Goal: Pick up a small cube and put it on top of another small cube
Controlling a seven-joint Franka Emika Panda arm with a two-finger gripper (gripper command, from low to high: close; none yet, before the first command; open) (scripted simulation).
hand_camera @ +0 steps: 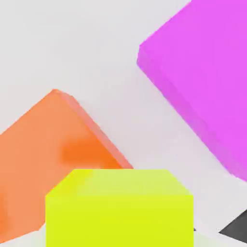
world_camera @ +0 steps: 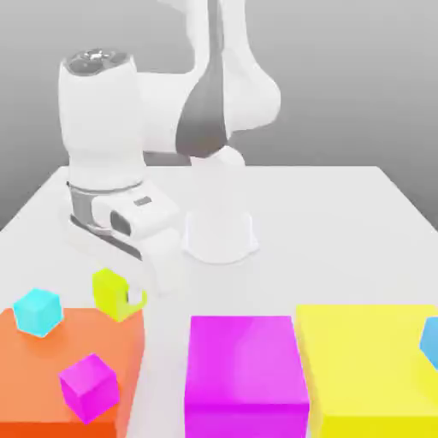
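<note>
The small lime-yellow cube hangs in the air over the far corner of the large orange block, with my gripper shut on it. In the hand view the cube sits close up, and its shadow falls on the orange block below. A small cyan cube rests on the orange block toward the exterior view's left. A small magenta cube lies nearer the block's front edge. Both stand apart from the held cube.
A large magenta block stands just to the exterior view's right of the orange one. To its right in that view lies a large yellow block with a small blue cube on it. The arm's white base rises behind.
</note>
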